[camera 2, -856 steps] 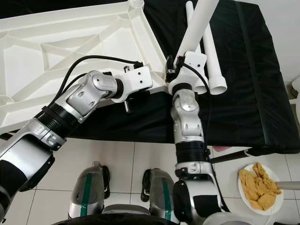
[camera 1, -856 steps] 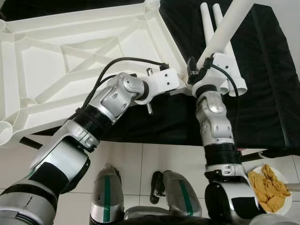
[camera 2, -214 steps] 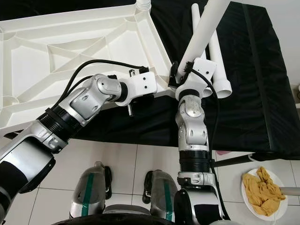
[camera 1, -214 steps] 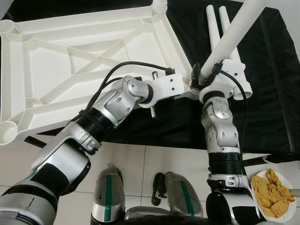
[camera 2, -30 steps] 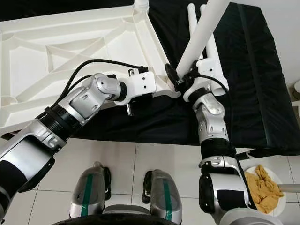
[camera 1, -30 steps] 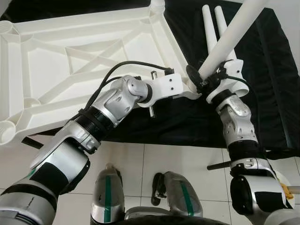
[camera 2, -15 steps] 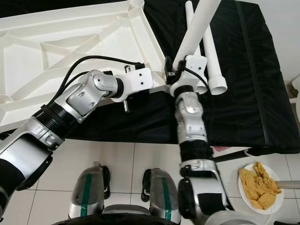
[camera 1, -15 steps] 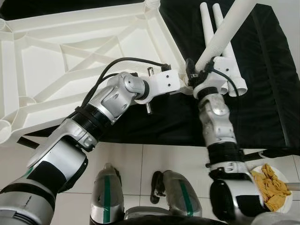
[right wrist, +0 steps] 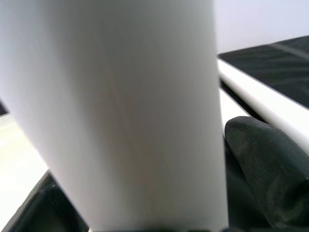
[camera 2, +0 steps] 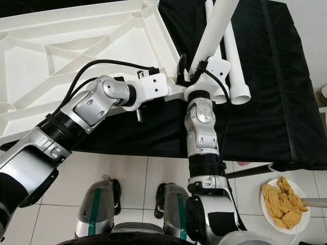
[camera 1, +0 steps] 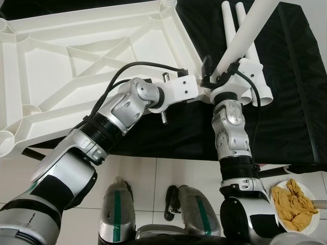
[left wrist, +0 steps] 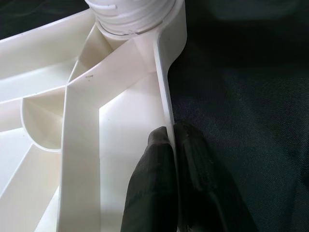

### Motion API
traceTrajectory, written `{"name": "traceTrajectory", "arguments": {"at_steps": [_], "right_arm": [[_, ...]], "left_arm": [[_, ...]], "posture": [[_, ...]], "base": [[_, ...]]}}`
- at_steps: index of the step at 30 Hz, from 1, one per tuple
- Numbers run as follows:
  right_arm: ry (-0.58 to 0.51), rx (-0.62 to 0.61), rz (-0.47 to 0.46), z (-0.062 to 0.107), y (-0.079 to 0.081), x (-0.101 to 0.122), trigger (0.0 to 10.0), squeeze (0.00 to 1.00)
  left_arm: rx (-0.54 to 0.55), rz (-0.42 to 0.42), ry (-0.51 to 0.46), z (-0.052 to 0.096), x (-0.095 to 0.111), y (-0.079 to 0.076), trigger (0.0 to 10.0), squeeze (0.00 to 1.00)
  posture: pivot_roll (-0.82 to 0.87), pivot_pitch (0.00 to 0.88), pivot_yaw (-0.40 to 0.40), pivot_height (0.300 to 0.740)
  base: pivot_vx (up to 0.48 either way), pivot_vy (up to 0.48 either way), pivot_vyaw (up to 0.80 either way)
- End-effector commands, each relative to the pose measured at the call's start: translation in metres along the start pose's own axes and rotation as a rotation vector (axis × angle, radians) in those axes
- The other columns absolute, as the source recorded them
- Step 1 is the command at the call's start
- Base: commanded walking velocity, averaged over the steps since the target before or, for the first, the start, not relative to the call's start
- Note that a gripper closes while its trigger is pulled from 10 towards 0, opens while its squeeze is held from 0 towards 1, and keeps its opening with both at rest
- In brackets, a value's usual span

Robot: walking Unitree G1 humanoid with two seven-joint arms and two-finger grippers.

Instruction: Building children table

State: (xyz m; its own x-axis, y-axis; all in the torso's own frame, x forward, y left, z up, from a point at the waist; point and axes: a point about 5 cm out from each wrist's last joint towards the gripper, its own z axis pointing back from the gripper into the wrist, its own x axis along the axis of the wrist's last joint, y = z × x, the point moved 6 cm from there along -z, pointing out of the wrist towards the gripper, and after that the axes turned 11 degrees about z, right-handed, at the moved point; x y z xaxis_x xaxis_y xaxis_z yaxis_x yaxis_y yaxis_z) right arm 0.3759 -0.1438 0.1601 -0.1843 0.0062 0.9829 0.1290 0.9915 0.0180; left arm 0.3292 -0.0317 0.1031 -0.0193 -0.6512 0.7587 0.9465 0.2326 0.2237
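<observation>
One tabletop (camera 1: 76, 66), three table legs (camera 1: 245, 35), one plate (camera 1: 306, 217).

Bright, even daylight in both eye views, sharp throughout, white tabletop (camera 1: 76, 56) near overexposed against black cloth (camera 1: 291, 92), soft shadows on floor tiles (camera 1: 153, 184), right wrist view blurred by the close white leg (right wrist: 120, 111), left wrist view dim but crisp
</observation>
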Motion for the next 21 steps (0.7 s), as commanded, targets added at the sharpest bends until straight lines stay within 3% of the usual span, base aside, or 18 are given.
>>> {"name": "traceTrajectory", "arguments": {"at_steps": [1, 5, 6, 8, 12, 17, 18, 19, 21], "right_arm": [[0.0, -0.011, 0.028, 0.002, -0.002, 0.001, 10.0, 1.0], [-0.002, -0.014, 0.06, 0.003, -0.004, 0.001, 10.0, 1.0], [-0.028, 0.014, 0.078, 0.008, -0.003, 0.003, 10.0, 0.0], [-0.05, 0.054, 0.124, 0.016, -0.004, 0.002, 10.0, 0.0], [-0.063, 0.076, 0.13, 0.02, -0.004, 0.002, 10.0, 0.0], [-0.108, 0.144, 0.221, 0.038, -0.015, 0.002, 10.0, 0.0], [-0.109, 0.146, 0.232, 0.04, -0.017, 0.002, 10.0, 0.0], [-0.108, 0.14, 0.244, 0.042, -0.022, 0.002, 10.0, 0.0], [-0.107, 0.135, 0.252, 0.044, -0.025, 0.001, 10.0, 0.0]], "left_arm": [[-0.194, -0.011, 0.103, -0.011, -0.022, -0.037, 10.0, 0.0], [-0.194, -0.01, 0.105, -0.011, -0.023, -0.037, 10.0, 0.0], [-0.187, -0.001, 0.111, -0.011, -0.025, -0.035, 10.0, 0.0], [-0.161, 0.009, 0.121, -0.012, -0.027, -0.03, 10.0, 0.0], [-0.133, 0.021, 0.12, -0.014, -0.027, -0.024, 10.0, 0.0], [-0.076, 0.044, 0.104, -0.015, -0.023, -0.011, 10.0, 0.0], [-0.072, 0.056, 0.101, -0.015, -0.022, -0.01, 10.0, 0.76], [-0.075, 0.067, 0.094, -0.015, -0.021, -0.01, 10.0, 1.0], [-0.077, 0.073, 0.089, -0.015, -0.02, -0.01, 10.0, 1.0]], "posture": [[0.04, 0.049, -0.05, 0.74], [0.04, 0.049, -0.05, 0.74], [0.03, 0.051, -0.05, 0.74], [0.03, 0.051, -0.048, 0.74], [0.03, 0.051, -0.046, 0.74], [0.02, 0.051, -0.036, 0.74], [0.02, 0.051, -0.036, 0.74], [0.02, 0.051, -0.033, 0.74], [0.02, 0.051, -0.033, 0.74]], "base": [[0.0, 0.0, 0.0], [0.0, 0.0, 0.0], [0.0, 0.0, 0.0], [0.0, 0.0, 0.0], [0.0, 0.0, 0.0], [0.0, 0.0, 0.0], [0.0, 0.0, 0.0], [0.0, 0.0, 0.0], [0.0, 0.0, 0.0]]}}
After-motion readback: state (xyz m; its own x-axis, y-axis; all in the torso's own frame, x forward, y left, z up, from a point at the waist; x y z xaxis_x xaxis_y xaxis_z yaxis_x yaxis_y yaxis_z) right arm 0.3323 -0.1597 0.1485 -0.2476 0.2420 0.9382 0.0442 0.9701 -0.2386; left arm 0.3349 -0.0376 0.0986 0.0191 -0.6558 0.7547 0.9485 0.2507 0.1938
